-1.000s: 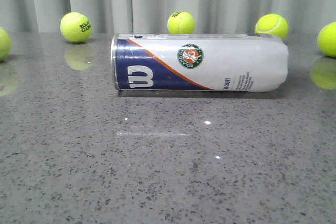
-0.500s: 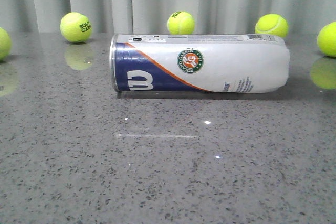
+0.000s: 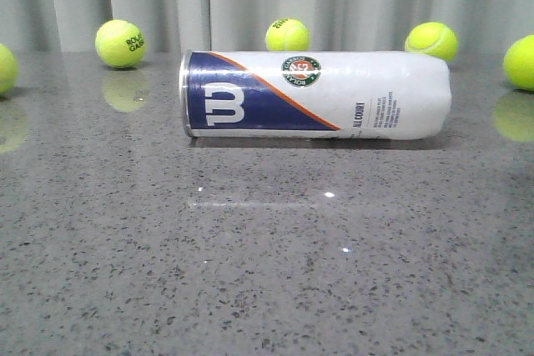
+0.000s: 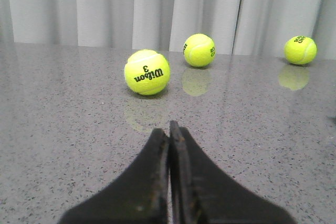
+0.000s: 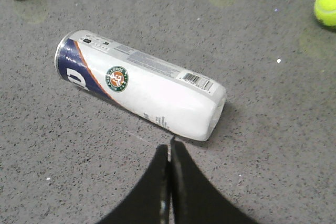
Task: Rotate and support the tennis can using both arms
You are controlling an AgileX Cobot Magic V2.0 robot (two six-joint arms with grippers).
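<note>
1. The left gripper (image 4: 169, 125) has its jaws clenched on nothing, pointing at a Wilson ball (image 4: 147, 72) well apart from the tennis can (image 3: 315, 94).
2. The tennis can lies on its side on the grey tabletop (image 3: 267, 273), metal rim at the left end, navy band beside it, with 3 balls behind it.
3. The right gripper (image 5: 169, 148) hovers short of the can's white end, jaws pressed together and empty, not touching it.
4. To do this step well, I judge each arm should meet one end squarely, pressing evenly so the round can turns without rolling away toward the balls behind it.
</note>
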